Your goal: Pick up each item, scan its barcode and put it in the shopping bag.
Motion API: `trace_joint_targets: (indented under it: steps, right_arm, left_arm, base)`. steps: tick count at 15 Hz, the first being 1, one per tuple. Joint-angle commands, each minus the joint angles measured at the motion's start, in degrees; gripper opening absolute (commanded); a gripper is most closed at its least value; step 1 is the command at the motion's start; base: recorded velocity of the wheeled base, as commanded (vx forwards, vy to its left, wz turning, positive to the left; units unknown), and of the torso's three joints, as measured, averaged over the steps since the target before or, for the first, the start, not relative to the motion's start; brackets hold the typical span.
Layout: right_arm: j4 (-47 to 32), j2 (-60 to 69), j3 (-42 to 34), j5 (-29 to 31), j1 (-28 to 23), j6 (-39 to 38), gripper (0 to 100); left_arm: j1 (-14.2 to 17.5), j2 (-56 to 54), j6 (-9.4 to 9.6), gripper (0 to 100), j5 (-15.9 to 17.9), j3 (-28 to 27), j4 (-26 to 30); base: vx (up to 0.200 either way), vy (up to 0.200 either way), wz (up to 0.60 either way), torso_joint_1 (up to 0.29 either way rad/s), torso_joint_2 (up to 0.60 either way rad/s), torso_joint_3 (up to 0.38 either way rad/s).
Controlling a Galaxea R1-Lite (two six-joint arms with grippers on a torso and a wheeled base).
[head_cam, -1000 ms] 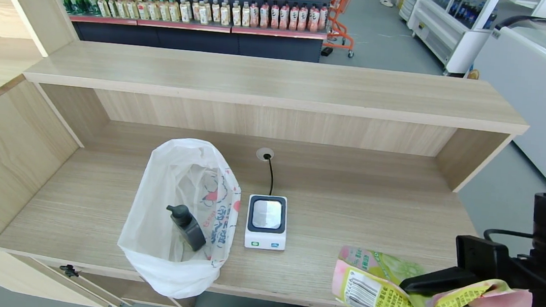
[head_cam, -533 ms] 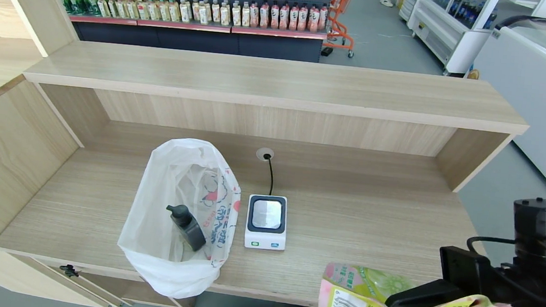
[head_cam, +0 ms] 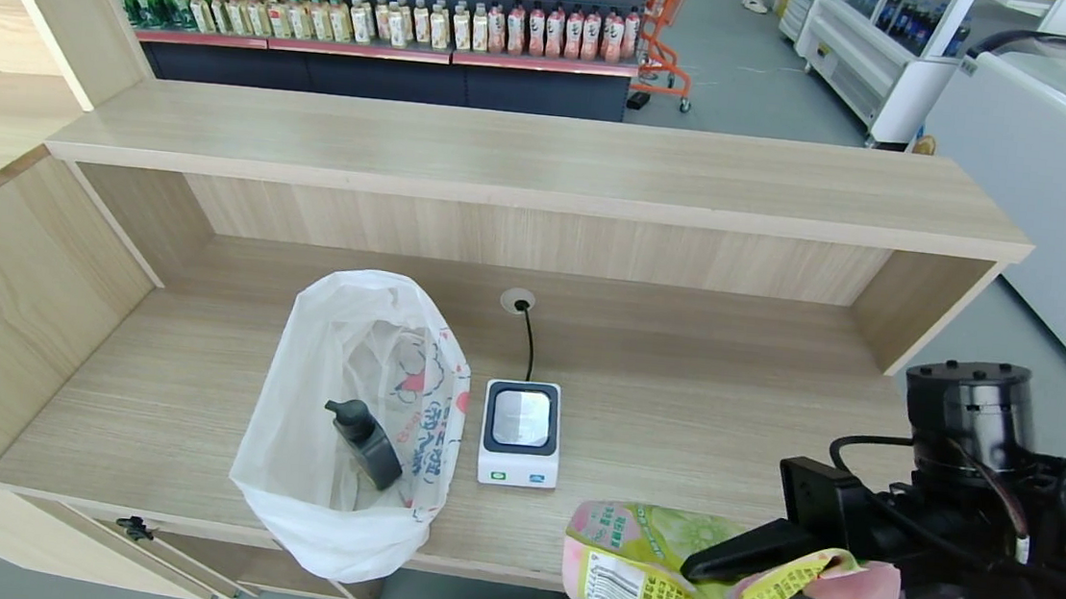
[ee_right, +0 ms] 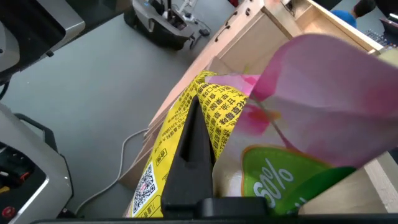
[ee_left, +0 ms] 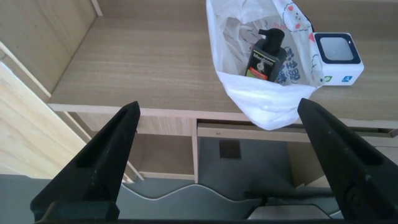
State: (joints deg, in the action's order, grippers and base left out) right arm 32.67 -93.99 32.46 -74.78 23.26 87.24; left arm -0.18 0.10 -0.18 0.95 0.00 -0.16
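Right pincer (head_cam: 711,585) clamped on snack pouch (head_cam: 656,542) has slid left toward scanner (head_cam: 520,432) (barcode (head_cam: 614,591) visible, not over it yet), scan comes next; left pincer (ee_left: 217,109) spread wide.

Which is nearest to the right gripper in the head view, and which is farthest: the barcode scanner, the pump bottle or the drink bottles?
1. Barcode scanner, on the counter, left of the right gripper.
2. Pump bottle, further left, inside the shopping bag.
3. Drink bottles, on the shelf far behind the counter.
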Motion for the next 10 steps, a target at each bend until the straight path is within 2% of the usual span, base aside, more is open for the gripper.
trace_joint_targets:
  steps: [1, 10]
  right_arm:
    - [0.0, -1.6, 0.3, 0.0, 0.0, 0.1, 0]
    - [0.0, -4.9, 4.0, 0.2, 1.5, 0.6, 0]
  left_arm:
    - [0.0, 0.0, 0.01, 100, 0.0, 0.0, 0.0]
    - [0.0, 0.0, 0.01, 100, 0.0, 0.0, 0.0]
  base:
    - [0.000, 0.000, 0.00, 0.000, 0.00, 0.000]
    - [0.000, 0.000, 0.00, 0.000, 0.00, 0.000]
